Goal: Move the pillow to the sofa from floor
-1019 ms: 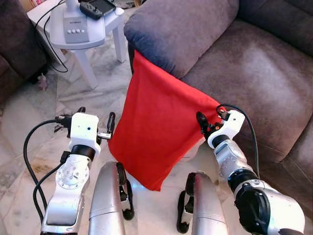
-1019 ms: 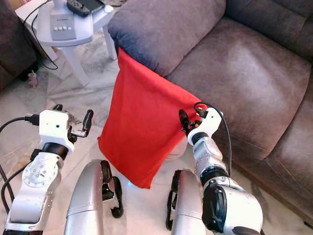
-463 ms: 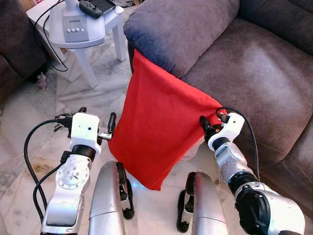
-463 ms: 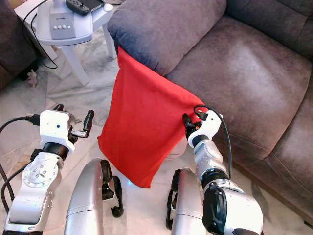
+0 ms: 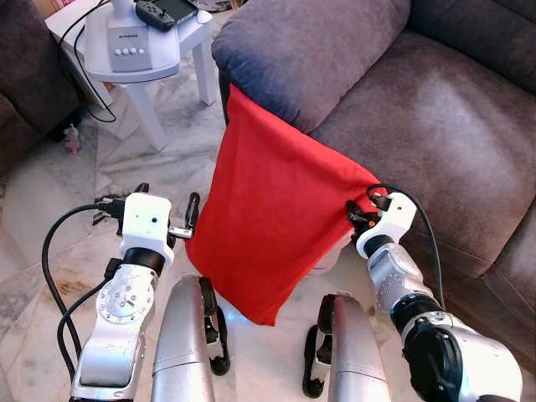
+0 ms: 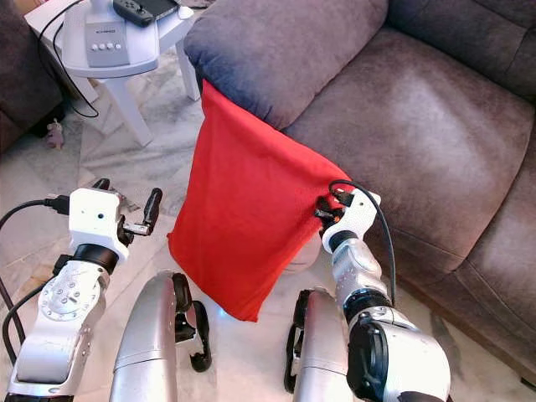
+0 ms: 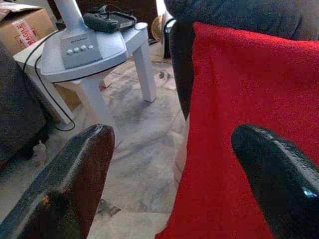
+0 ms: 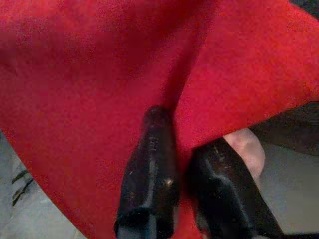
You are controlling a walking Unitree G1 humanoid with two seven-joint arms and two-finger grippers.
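Head stereo pair looking down at sofa (image 5: 435,109), wrist cameras close on red pillow (image 7: 249,99)

Ahead, the sofa (image 5: 435,126) seat is open to my reach. Its armrest (image 5: 310,50) and the white table (image 5: 155,59) crowd my left side.

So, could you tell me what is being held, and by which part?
The right gripper pinches the red pillow at its right edge; the left gripper holds nothing.

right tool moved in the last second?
Yes. The right tool crept toward the red pillow, closing on its corner, while the sofa stays put in view.
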